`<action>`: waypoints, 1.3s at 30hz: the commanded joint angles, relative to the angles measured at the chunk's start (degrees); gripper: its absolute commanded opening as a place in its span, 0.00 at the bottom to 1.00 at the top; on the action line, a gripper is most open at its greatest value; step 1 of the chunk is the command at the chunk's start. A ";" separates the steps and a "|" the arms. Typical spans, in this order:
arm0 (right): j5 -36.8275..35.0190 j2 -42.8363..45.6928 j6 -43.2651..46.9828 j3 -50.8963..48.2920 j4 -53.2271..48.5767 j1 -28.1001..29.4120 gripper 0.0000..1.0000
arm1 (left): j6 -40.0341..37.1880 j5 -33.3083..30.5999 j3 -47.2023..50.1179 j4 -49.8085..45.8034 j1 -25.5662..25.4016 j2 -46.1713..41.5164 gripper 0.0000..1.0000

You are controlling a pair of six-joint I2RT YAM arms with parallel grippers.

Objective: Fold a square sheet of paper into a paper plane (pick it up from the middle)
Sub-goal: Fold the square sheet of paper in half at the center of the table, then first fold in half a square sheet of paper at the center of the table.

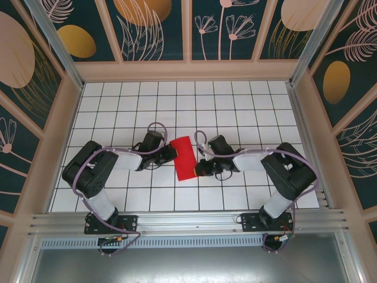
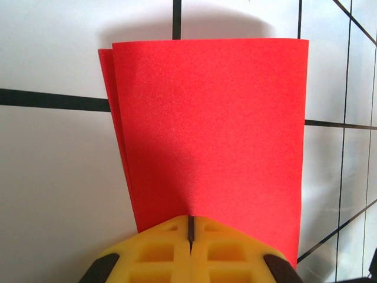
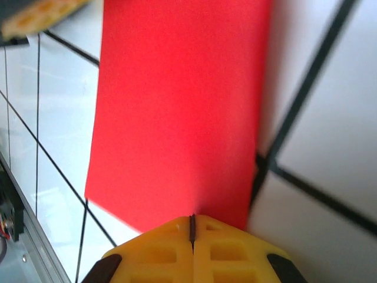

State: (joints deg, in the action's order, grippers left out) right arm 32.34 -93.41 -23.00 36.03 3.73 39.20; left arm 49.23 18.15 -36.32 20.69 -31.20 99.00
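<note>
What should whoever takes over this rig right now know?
Left tool: shut on one edge of the square sheet of paper.
Right tool: shut on the opposite edge.
The paper is over the middle of the table, between the two tools, doubled over into a narrow rectangle.
Done: pickup and the first half fold.
Left: nose and wing folds; there is no plane shape yet.
</note>
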 commanded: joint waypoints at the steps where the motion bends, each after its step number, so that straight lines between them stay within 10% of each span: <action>1: -2.55 3.16 0.31 -4.35 -6.39 -1.10 0.00 | -2.64 -7.27 2.52 -11.92 0.73 2.91 0.00; 14: -6.16 2.39 -11.56 7.08 2.93 -2.36 0.00 | -5.46 1.33 -2.44 -9.47 0.70 -7.37 0.01; 20: -6.13 -4.64 -18.71 10.87 6.41 -1.59 0.00 | -4.17 6.99 -5.47 -4.45 0.70 -9.78 0.20; 39: -6.55 -10.51 -22.48 13.43 4.08 -0.79 0.00 | -1.10 12.32 -11.84 0.58 -2.08 5.30 0.06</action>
State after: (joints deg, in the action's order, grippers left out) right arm 26.72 -102.91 -44.51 47.90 9.15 38.04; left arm 48.10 29.78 -46.06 20.69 -32.62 102.67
